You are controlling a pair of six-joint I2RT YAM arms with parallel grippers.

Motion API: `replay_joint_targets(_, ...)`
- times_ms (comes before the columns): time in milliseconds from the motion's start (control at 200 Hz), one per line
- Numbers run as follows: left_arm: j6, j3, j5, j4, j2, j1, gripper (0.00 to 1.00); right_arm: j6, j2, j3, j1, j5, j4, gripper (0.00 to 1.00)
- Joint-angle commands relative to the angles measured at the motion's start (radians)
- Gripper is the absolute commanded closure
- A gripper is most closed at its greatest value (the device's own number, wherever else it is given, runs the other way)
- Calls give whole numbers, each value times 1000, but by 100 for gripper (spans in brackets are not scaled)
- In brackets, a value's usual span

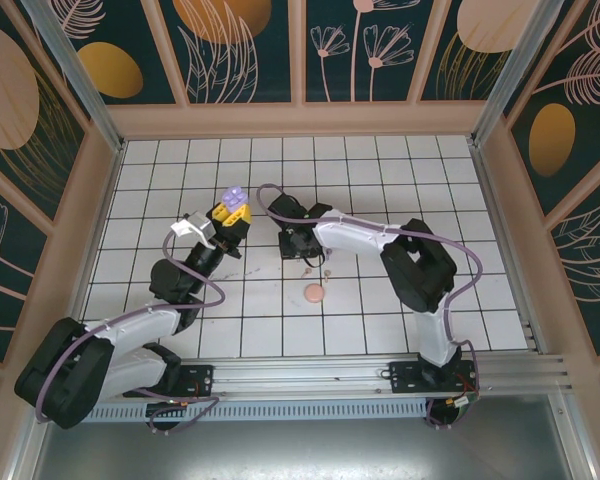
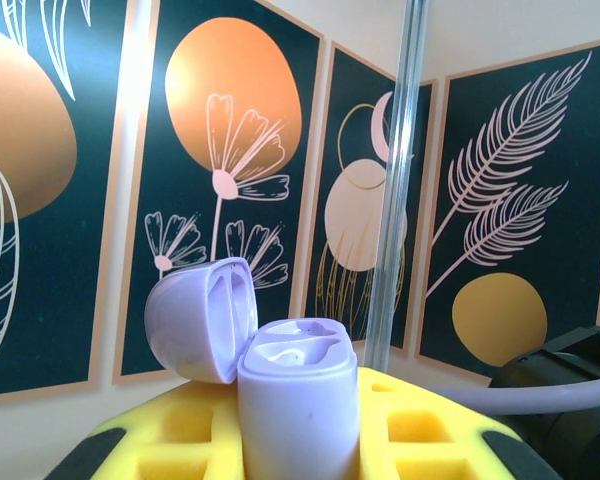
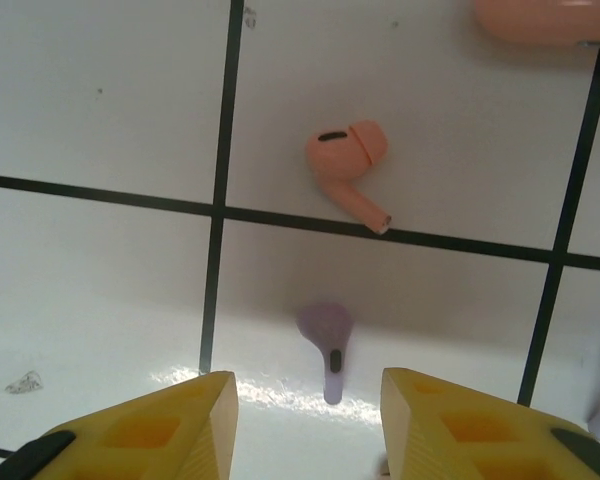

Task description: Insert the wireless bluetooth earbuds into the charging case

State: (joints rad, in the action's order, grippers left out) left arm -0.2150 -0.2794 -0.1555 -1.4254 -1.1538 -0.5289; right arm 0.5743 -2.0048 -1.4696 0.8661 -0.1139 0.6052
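a: item one, right gripper [image 3: 300,425]?
b: yellow fingers spread, nothing between them, low over the white tiled tabletop [image 3: 100,100]. a purple earbud [image 3: 325,345] lies flat just ahead of the gap, stem toward the fingers.
a: beyond the purple earbud?
b: a salmon-pink earbud [image 3: 348,170], apart from it and across a dark grout line. farther off, the edge of a pink rounded piece [image 3: 545,20], unidentified.
a: item two, left gripper [image 1: 230,218]?
b: clamped on the purple charging case [image 2: 298,400], held upright, well apart from the purple earbud. lid [image 2: 202,320] hinged open, sockets showing.
a: step in hand?
b: by judgement, pickup of the purple earbud. next calls for lowering until the fingers straddle it, closing gently on so small a body, then carrying it stem-down to the open case.
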Motion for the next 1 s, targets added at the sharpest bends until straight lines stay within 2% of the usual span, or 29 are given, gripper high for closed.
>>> replay_joint_targets(0, -9, 3, -3, -41, 20, 1, 100, -25, -34, -44, 5, -33, 45, 58)
replay_joint_targets(996, -16, -5, -23, -33, 16, 0, 100, -42, -103, -32, -21, -5, -3, 68)
